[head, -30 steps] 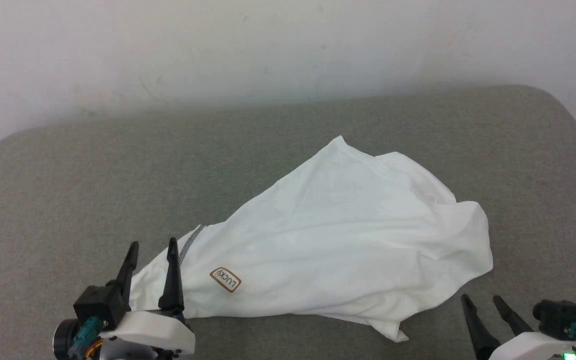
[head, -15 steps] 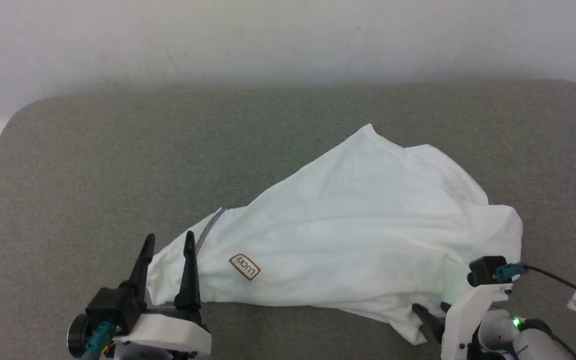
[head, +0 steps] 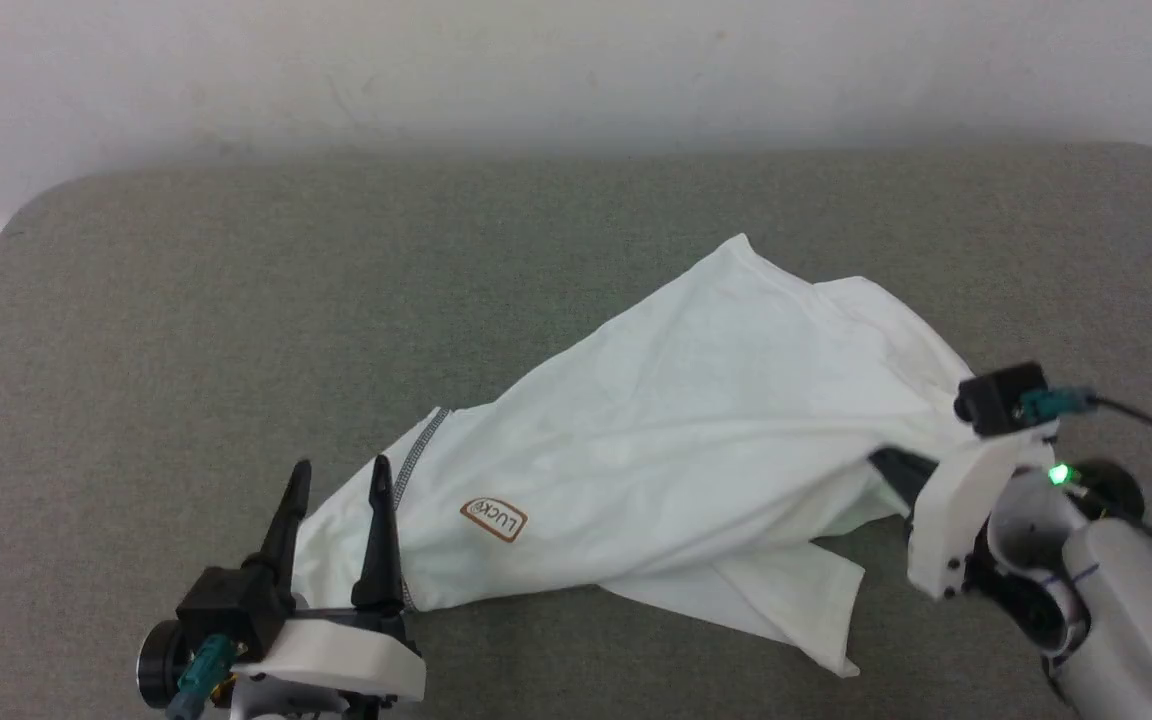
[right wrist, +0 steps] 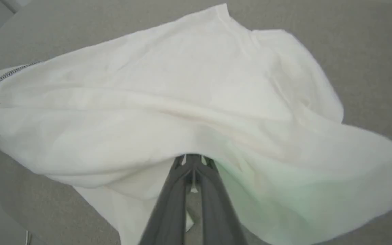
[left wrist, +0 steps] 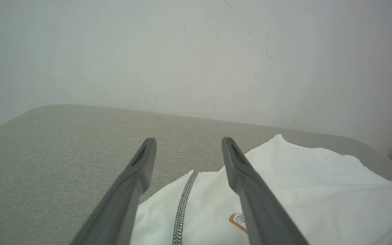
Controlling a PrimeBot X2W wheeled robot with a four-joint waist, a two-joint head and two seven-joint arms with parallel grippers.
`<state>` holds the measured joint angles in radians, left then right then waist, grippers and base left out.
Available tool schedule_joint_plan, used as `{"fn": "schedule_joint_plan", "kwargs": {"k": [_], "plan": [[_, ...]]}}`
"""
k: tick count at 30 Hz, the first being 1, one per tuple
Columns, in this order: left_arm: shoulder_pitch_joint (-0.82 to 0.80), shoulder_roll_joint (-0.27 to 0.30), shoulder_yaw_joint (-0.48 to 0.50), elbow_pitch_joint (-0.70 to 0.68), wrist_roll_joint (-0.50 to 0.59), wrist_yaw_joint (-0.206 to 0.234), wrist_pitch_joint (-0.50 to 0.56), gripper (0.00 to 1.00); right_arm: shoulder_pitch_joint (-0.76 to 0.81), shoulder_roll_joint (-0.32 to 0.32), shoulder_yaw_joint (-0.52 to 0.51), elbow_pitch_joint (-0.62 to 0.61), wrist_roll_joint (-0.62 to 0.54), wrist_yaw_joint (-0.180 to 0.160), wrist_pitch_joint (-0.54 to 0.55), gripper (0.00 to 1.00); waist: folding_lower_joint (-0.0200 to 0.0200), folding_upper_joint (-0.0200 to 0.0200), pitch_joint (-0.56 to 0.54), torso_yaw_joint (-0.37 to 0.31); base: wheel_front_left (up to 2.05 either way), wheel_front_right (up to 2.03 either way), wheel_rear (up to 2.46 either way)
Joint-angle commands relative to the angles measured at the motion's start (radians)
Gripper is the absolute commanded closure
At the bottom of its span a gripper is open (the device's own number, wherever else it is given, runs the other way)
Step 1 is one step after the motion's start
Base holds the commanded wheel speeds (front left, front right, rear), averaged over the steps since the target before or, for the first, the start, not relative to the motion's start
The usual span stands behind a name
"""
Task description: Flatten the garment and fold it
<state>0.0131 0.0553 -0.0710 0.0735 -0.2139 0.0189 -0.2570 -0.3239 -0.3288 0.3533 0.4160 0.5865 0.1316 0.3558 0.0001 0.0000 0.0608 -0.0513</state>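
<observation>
The garment is found bunched and creased on the table: nothing is flattened or folded yet. Its right edge is pinched and raised by the closed right gripper. The left gripper is held open, empty, at the seamed corner.

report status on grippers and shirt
Left gripper open over corner of white thin-fabric short-sleeved T-shirt. Right gripper shut on its opposite edge, edge raised. Crumpled on grey padded table; nothing blocking.

The garment lies on the table, one corner below the left gripper's fingers. Its opposite edge drapes over the right gripper's fingertips.
</observation>
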Motion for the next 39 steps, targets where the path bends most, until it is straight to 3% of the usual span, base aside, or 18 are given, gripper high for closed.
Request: {"fn": "schedule_joint_plan", "kwargs": {"k": [1,6,11,18,24,26,27,28,34,39], "plan": [[-0.011,-0.004,-0.003,0.005,0.014,-0.002,-0.005,0.0,-0.052,-0.012,-0.004,-0.036,-0.016,-0.001,-0.021,1.0,-0.0001,0.0,0.005,-0.004,0.0,0.0,0.0],[-0.046,-0.005,-0.032,0.006,0.019,-0.008,-0.005,0.0,-0.205,-0.054,-0.031,-0.113,-0.064,-0.001,-0.02,1.0,-0.0001,0.0,0.05,0.016,0.0,0.0,0.0],[-0.116,-0.005,-0.099,-0.005,0.004,-0.001,-0.005,0.0,-0.384,-0.097,-0.084,-0.073,-0.096,-0.001,-0.014,1.0,-0.0001,0.0,0.149,0.077,0.0,0.0,0.0],[-0.22,-0.005,-0.196,-0.027,-0.011,0.025,-0.005,0.0,-0.63,-0.156,-0.142,0.081,-0.151,-0.001,-0.12,1.0,-0.0001,0.0,0.313,0.156,0.0,0.0,0.0],[-0.275,-0.005,-0.228,-0.033,-0.013,0.047,-0.005,0.0,-0.685,-0.131,-0.143,0.294,-0.228,-0.001,-0.298,1.0,-0.0001,0.0,0.377,0.171,0.0,0.0,0.0],[-0.284,-0.005,-0.231,-0.029,-0.013,0.053,-0.005,0.0,-0.674,-0.115,-0.141,0.362,-0.236,-0.001,-0.349,0.44,-0.0001,0.0,0.38,0.167,0.0,0.0,0.0],[-0.288,-0.005,-0.231,-0.027,-0.013,0.054,-0.005,0.0,-0.666,-0.107,-0.136,0.388,-0.233,-0.001,-0.372,0.11,-0.0001,0.0,0.379,0.164,0.0,0.0,0.0],[-0.291,-0.005,-0.23,-0.025,-0.012,0.056,-0.005,0.0,-0.658,-0.101,-0.135,0.409,-0.229,-0.001,-0.404,0.0,-0.0001,0.0,0.375,0.159,0.0,0.0,0.0],[-0.271,-0.005,-0.205,-0.006,0.005,0.055,-0.005,0.0,-0.57,-0.067,-0.113,0.442,-0.192,-0.001,-0.589,0.0,-0.0001,0.0,0.315,0.105,0.0,0.0,0.0],[-0.218,-0.005,-0.16,0.01,0.015,0.048,-0.005,0.0,-0.437,-0.04,-0.149,0.319,-0.161,-0.001,-0.616,0.0,-0.0001,0.0,0.23,0.042,0.0,0.0,0.0]]}}
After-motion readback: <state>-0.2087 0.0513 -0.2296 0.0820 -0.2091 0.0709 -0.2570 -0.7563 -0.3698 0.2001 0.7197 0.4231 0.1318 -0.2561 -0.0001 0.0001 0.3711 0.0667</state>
